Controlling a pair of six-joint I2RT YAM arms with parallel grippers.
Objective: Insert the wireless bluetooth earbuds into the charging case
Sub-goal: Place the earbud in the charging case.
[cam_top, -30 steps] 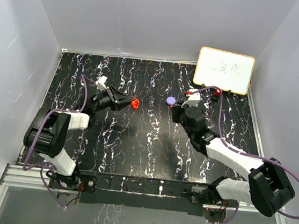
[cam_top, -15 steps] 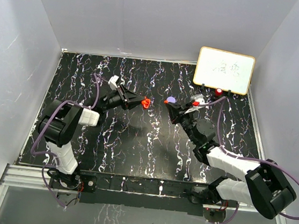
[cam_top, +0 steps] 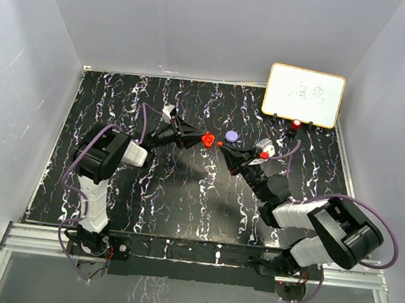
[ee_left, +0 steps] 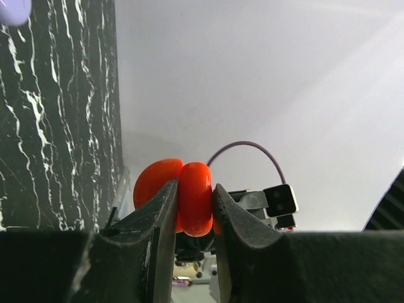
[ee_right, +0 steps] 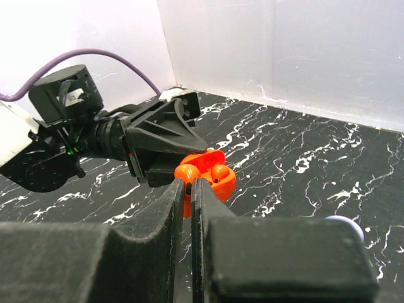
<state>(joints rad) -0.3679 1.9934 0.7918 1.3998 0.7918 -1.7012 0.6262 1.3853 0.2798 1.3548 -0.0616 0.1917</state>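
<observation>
Red charging case (ee_right: 205, 173) open, pinched edgewise in left tool (ee_left: 196, 196) mid-air (one red earbud (ee_right: 219, 172) seated inside).

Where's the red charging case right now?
Top view, mid-table: the red charging case is clamped in the left gripper, just left of the shut right gripper, with the purple disc close behind them.

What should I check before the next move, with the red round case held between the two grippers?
1. Left gripper clamped on the round red plastic charging case: ok.
2. Case lid open, facing the right gripper: ok.
3. Right gripper's tips lined up at the open case: ok.
4. Tiny red earbud pinched in the shut right gripper: ok.
</observation>
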